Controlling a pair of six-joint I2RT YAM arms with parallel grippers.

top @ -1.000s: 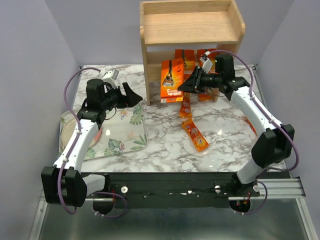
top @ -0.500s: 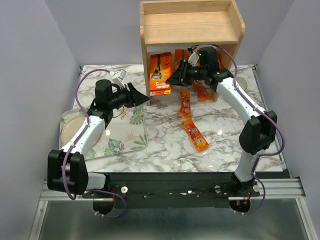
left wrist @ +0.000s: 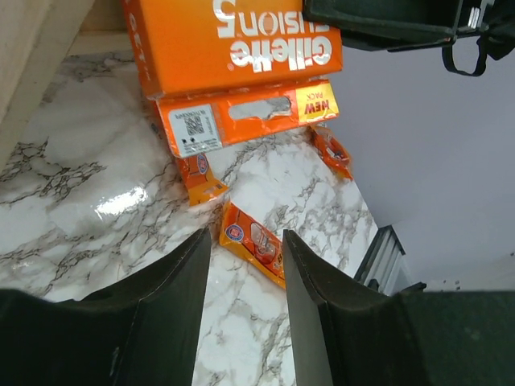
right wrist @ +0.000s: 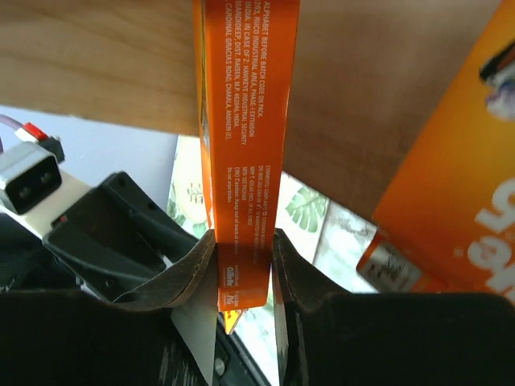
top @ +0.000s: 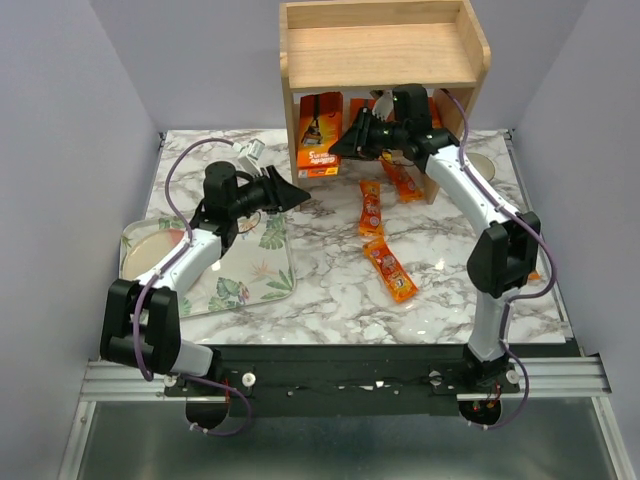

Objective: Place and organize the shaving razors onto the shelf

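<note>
Right claw (right wrist: 244, 249) clamped on a wide razor pack (top: 320, 135) standing in the shelf's (top: 385, 55) lower tier at 12 o'clock — left claw (top: 296, 195) at 10 o'clock, jaws apart, empty — narrow packs (top: 390, 268) flat mid-table.

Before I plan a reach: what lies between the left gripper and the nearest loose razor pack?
Only bare table between left gripper and razor pack, top view.
</note>
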